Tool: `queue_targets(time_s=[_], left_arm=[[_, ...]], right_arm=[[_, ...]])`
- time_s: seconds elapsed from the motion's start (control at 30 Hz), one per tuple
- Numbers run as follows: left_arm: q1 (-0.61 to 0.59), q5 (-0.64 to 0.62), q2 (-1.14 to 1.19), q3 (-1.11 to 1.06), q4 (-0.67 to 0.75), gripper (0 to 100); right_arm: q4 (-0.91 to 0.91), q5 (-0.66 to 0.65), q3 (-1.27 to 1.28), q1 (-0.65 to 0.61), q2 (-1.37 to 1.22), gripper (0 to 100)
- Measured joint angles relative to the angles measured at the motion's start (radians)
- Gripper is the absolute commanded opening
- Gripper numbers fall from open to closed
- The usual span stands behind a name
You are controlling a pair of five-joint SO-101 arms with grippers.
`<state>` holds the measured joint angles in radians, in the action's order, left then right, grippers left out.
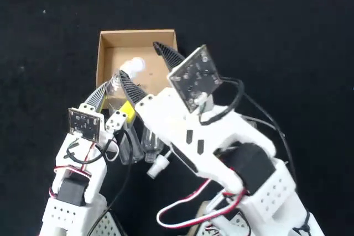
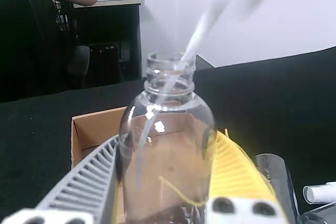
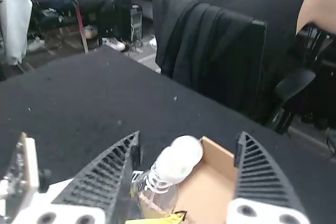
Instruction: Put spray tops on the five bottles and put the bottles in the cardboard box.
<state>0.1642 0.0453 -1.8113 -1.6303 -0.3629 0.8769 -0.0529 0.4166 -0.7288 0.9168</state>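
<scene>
Bottle (image 2: pixel 165 129) is being clamped by left gripper (image 2: pixel 163 182) above cardboard box (image 1: pixel 138 36), steadying its body; right gripper (image 3: pixel 189 139) is hovering open astride spray top (image 3: pixel 176 163), probably to seat it.

The left gripper (image 2: pixel 169 148) clamps a bottle (image 2: pixel 168 108) upright between its grey and yellow fingers. The right arm (image 1: pixel 221 136) leans across beside it, the right gripper (image 3: pixel 189 137) spread wide just above.
</scene>
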Motion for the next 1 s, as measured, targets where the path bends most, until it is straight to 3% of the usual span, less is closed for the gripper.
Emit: queue_targets(time_s=[0.13,0.3,0.47,0.7,0.9,1.0], left_arm=[[0.000,0.000,0.000,0.000,0.000,3],[0.000,0.000,0.000,0.000,0.000,3],[-0.002,0.000,0.000,-0.005,0.083,3],[-0.130,0.000,0.006,-0.040,0.430,3],[-0.164,0.000,0.149,-0.023,0.471,3],[-0.164,0.000,0.282,0.068,0.471,3]], right_arm=[[0.060,-0.003,-0.095,0.032,0.000,8.7],[0.110,-0.002,-0.112,0.235,0.002,7.8],[0.095,0.000,0.057,0.376,0.002,7.8],[-0.110,0.064,0.428,0.402,0.000,7.8],[-0.385,0.170,0.692,0.404,0.000,7.8],[-0.423,0.175,0.732,0.404,0.000,7.8]])
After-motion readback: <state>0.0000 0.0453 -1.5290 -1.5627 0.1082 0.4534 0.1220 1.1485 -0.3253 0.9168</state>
